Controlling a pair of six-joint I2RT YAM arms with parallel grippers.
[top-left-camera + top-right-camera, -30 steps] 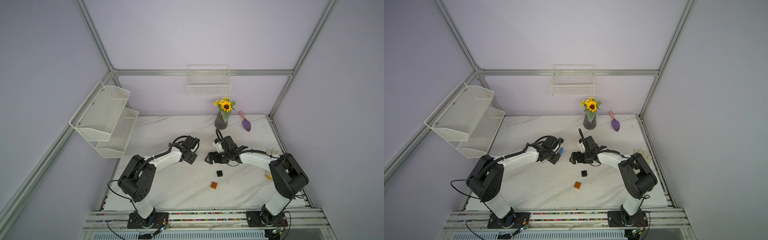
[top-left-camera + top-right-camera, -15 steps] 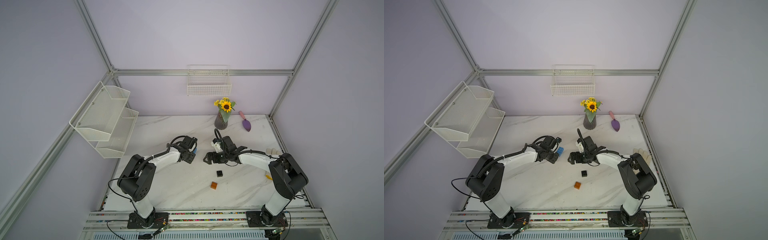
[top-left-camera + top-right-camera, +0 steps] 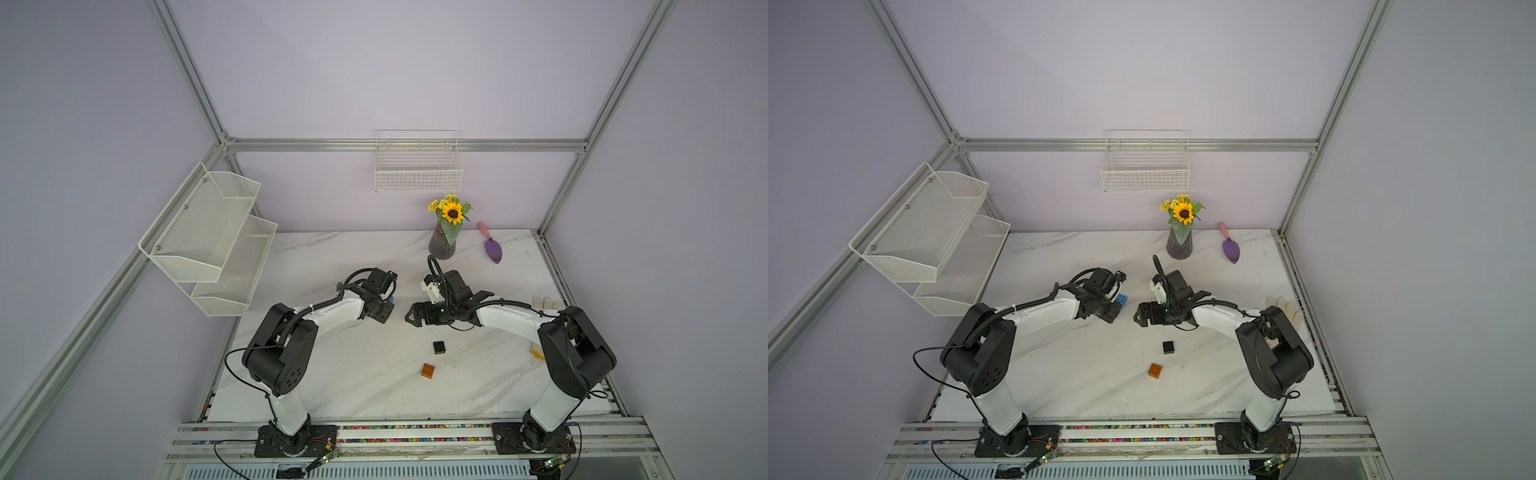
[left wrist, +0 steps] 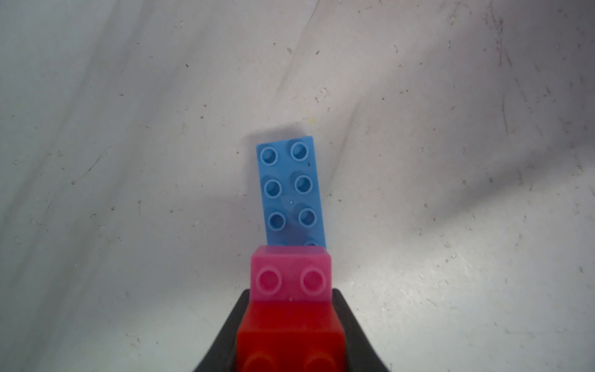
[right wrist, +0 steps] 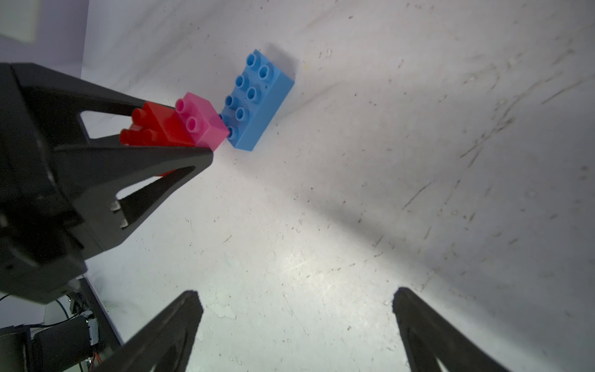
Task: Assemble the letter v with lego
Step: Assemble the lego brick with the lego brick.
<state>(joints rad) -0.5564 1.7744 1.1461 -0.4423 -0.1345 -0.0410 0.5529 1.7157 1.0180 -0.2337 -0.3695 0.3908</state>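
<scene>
The left gripper (image 4: 290,309) is staying clamped on the short red studded plastic brick (image 4: 289,335), with the translucent pink square brick (image 4: 291,277) joined to its front. This pair is sitting at the lower centre of the left wrist view. The long light-blue studded brick (image 4: 291,190) is lying flat on the white marble tabletop (image 3: 332,374) in the middle of that view. The pink brick is hanging over its near end and covering the last studs. Whether it is touching them I cannot tell, but it is not looking seated yet.

Compared with a second ago, the left arm is hardly shifting in both top views, and the blue brick is keeping its spot. The right gripper (image 5: 296,294) is hardly shifting either. It is staying near the blue brick, its jaws spread wide with nothing between them.

Judging from this, the red-pink arm of the letter v is being lined up for pressing onto the blue brick. The right gripper is probably waiting to brace that brick. The small black square brick (image 3: 439,347) and the orange-brown square brick (image 3: 427,370) are lying loose below the right gripper, at the lower centre of a top view. The other arm of the letter is therefore not yet begun.
</scene>
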